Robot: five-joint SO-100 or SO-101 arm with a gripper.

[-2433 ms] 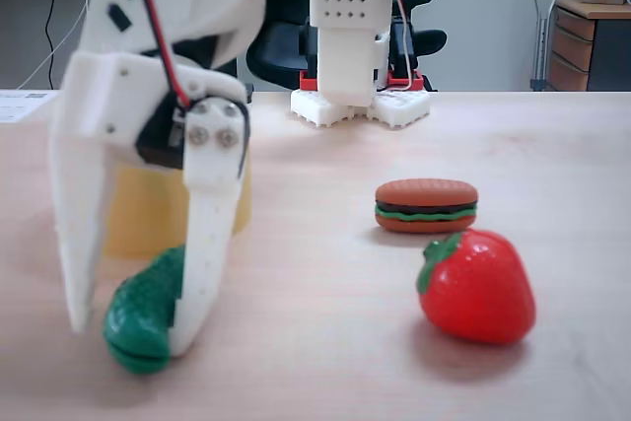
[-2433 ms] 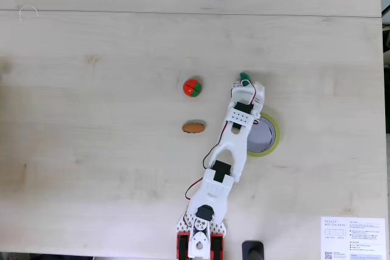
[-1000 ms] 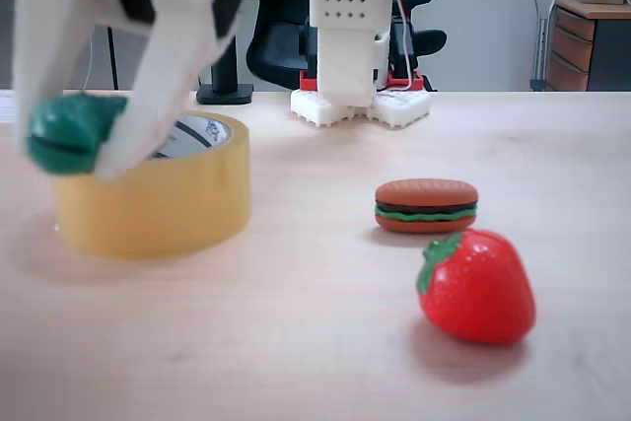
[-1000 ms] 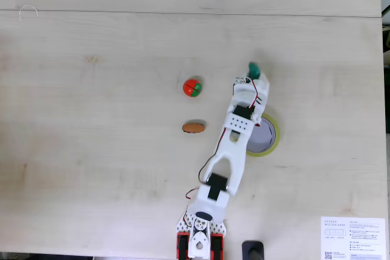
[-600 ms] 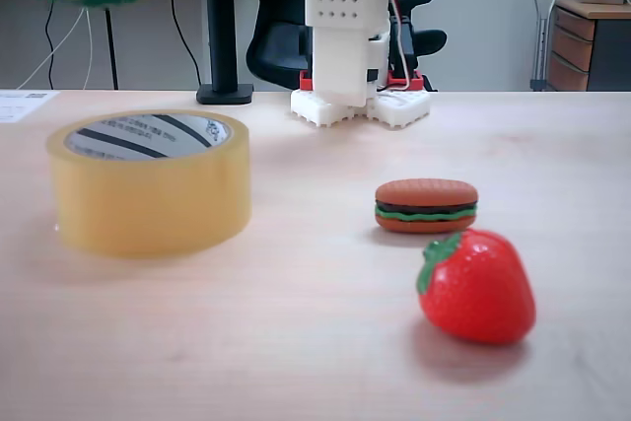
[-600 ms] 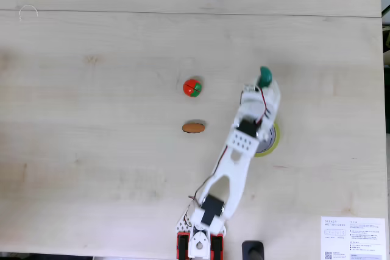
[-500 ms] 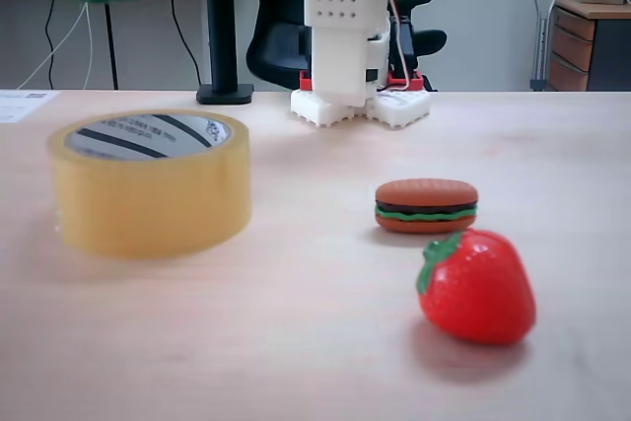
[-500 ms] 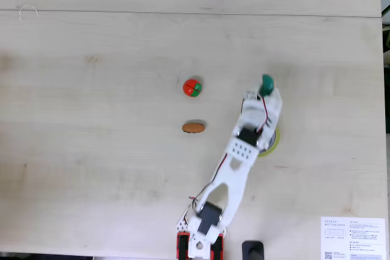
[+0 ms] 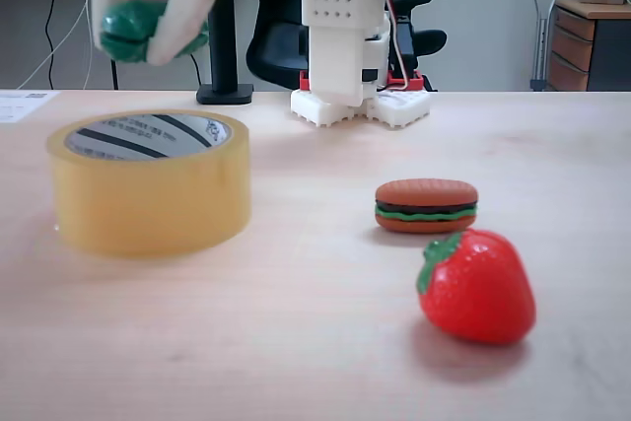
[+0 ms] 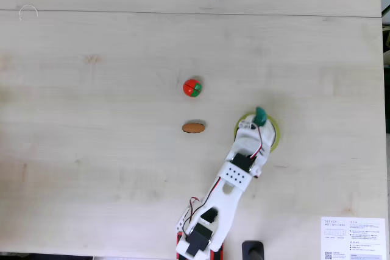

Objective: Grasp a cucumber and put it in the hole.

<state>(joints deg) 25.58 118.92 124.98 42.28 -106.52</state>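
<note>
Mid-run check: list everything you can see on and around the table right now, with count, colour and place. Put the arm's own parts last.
cucumber: 1, dark green, held in the air above the tape roll
tape roll: 1, translucent yellowish-tan, on the table, left in the low fixed view; its hole faces up
hamburger: 1, brown with a green layer, on the table right of the roll
strawberry: 1, red with green leaves, in front of the hamburger
table: 1, light wood
paper sheet: 1, white, printed, table corner
office chair: 1, black, behind the table
arm base: 1, white on red, far table edge
gripper: 1, white fingers shut on the cucumber
</note>
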